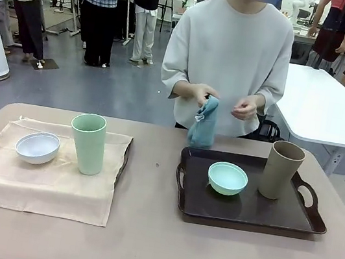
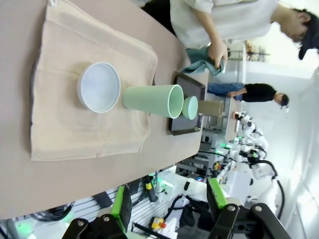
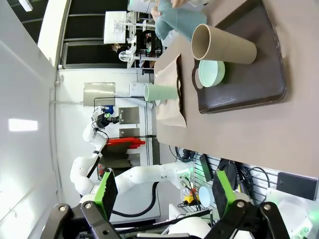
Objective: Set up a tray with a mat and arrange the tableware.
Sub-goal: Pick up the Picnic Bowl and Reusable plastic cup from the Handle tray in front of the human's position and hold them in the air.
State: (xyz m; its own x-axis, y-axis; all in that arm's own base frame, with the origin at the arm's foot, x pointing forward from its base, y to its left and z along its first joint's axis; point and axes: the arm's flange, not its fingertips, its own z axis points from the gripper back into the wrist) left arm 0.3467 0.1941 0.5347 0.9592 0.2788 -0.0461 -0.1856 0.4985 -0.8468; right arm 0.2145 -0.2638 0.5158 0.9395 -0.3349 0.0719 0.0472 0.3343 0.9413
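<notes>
Left hand [image 2: 168, 200] and right hand [image 3: 164, 194] gape, both empty. With the crumpled teal cloth [image 1: 203, 124] still unlaid, best lift the round mint-green plastic bowl [image 1: 227, 177] and tall taupe cup [image 1: 281, 170] off the bare dark brown tray [image 1: 245, 211] first.

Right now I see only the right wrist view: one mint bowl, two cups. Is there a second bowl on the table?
Observer: Yes. A white bowl sits on the beige mat, just to the robot's left of the pale green cup, not touching it.
Operator: Does the left gripper hold anything?
Observer: No. The left gripper is open, with nothing between its fingers.
</notes>
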